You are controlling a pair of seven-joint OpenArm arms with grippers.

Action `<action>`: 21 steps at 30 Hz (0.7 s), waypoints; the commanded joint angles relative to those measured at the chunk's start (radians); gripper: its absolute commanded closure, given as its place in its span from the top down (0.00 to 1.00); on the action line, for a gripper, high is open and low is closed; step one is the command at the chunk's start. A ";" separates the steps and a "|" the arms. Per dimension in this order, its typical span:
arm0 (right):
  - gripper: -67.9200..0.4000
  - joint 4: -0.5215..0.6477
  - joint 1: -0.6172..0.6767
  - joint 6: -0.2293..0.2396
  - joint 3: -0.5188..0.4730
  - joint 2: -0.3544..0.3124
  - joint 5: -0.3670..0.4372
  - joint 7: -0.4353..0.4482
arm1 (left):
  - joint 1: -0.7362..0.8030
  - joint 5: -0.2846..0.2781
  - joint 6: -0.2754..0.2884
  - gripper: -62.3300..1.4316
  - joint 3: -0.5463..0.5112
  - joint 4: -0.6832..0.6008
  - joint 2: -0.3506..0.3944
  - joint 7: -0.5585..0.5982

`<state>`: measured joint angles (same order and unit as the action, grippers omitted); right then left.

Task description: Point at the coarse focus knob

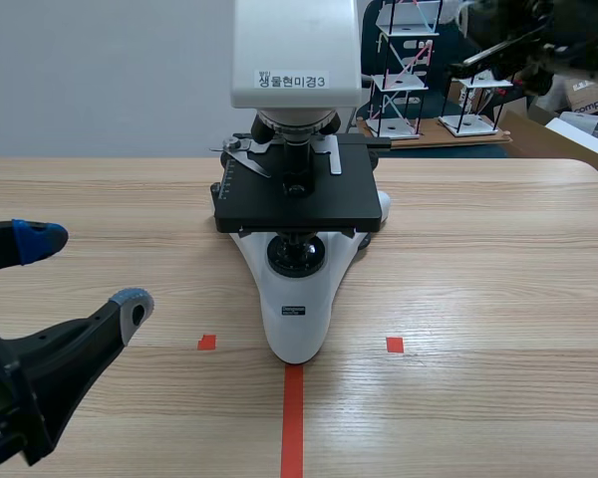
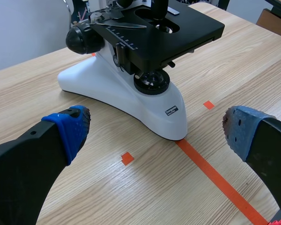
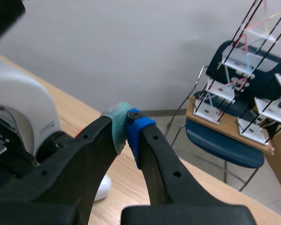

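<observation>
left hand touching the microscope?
Apart. The left wrist view shows bare table between both open fingers of the left hand and the microscope base; the scene view shows the same gap.

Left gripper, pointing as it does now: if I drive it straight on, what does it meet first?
Most likely the white moulded base of the microscope, which lies straight ahead of the open left gripper, with only bare wooden table between. Depth is unclear.
</observation>
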<state>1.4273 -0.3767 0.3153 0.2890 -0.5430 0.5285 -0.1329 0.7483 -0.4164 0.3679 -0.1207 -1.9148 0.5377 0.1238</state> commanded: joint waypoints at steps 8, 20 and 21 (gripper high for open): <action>0.01 -0.107 -0.145 0.078 0.080 0.006 0.064 -0.115 | -0.001 -0.007 0.001 0.96 -0.003 -0.011 -0.003 0.014; 0.01 -0.107 -0.150 0.117 0.092 0.006 0.082 -0.158 | -0.001 -0.007 0.001 0.96 -0.003 -0.011 -0.003 0.014; 0.01 -0.107 -0.150 0.117 0.092 0.006 0.082 -0.161 | -0.001 -0.007 0.001 0.96 -0.003 -0.011 -0.003 0.014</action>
<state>1.2942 -0.5106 0.4343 0.3828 -0.5266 0.6029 -0.3012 0.7483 -0.4164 0.3679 -0.1207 -1.9148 0.5377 0.1238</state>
